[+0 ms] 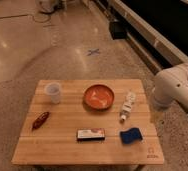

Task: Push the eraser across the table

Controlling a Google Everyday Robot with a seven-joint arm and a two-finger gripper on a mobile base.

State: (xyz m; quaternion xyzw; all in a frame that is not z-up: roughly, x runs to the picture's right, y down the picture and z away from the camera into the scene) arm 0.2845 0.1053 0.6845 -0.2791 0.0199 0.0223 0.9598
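Eraser point(91, 134), a flat black-and-white block, lies near the striped wooden counter's point(62, 150) front edge; end effector point(156, 115) (pale blur off the counter's right edge) unreadable, grip state cannot tell.

eraser point(91, 134) 1 | bowl point(86, 95) 1 | cup point(53, 92) 1 | bottle point(128, 105) 1 | sponge point(131, 136) 1 | pepper point(40, 120) 1

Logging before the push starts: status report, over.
Gripper not in view; white robot arm at image right, beside light wooden table. Black-and-white rectangular eraser flat near front edge, untouched. Blue sponge block close beside it, orange bowl behind.
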